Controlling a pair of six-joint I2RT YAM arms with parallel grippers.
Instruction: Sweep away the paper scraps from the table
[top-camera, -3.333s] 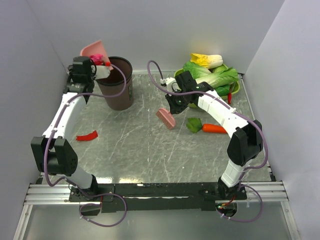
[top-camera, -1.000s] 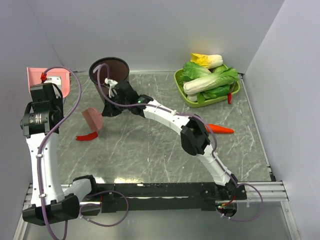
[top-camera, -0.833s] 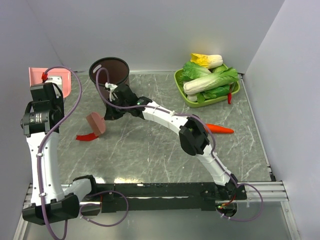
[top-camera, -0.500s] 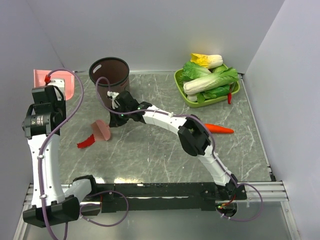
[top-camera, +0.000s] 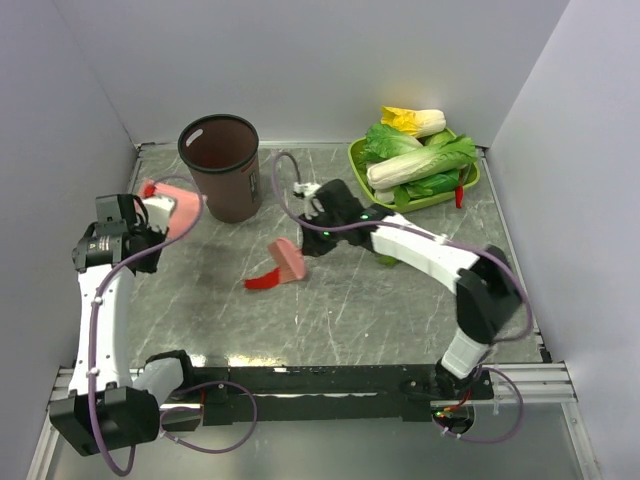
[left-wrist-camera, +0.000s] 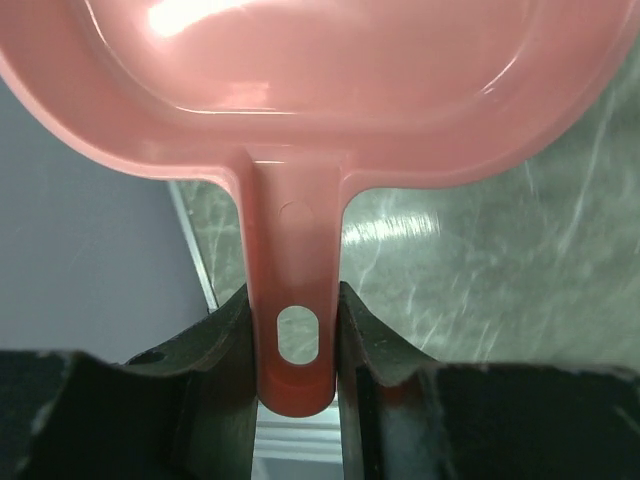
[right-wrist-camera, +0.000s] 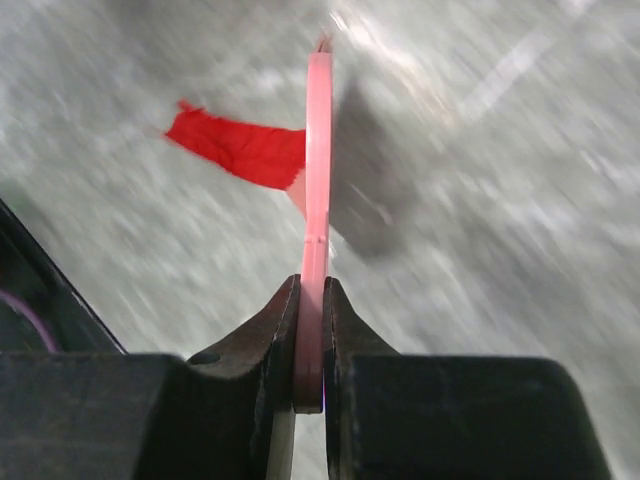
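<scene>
**Brush drags lone scrap to mid-counter**

The right hand (right-wrist-camera: 310, 286) is clamped on the one pink brush (right-wrist-camera: 318, 150), whose edge meets the single red scrap (right-wrist-camera: 240, 148). The scrap lies flat near the middle of the counter (top-camera: 380, 310). Its long axis runs left to right, with the right end at the brush and slightly farther back. Half a second ago it lay near the left edge. The left hand (left-wrist-camera: 292, 296) pinches the handle of the one pink dustpan (left-wrist-camera: 330, 80), which has come off the left wall and now hangs beside the one brown bin (top-camera: 220, 165) in the far left corner. One green tray (top-camera: 353, 158) sits far right.
</scene>
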